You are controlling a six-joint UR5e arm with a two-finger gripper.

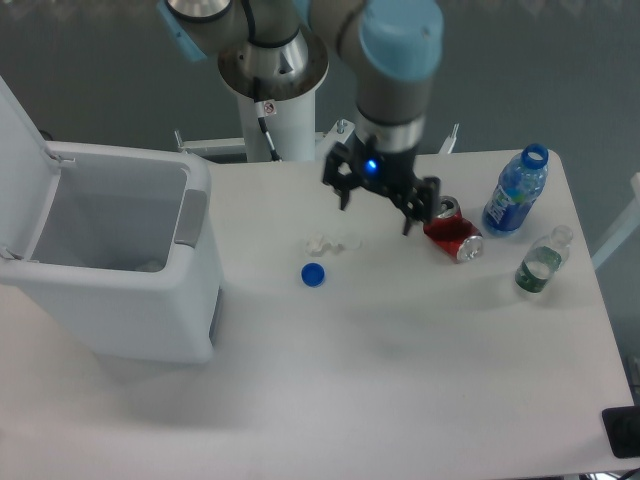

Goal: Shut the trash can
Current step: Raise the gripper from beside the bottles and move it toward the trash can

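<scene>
Hovering above the table [400, 380], pincer [376, 201] spread wide, grasping nothing, trash can [120, 270] lid up

My gripper [378, 203] hangs open and empty above the tabletop [400, 380], upper centre of the frame. At left the trash can [120, 270] stands with its lid [18, 160] raised. A blue cap [313, 274] and white scrap [330, 243] lie mid-frame; a red soda can [452, 232], blue bottle [515, 192] and clear bottle [541, 262] sit right.
</scene>
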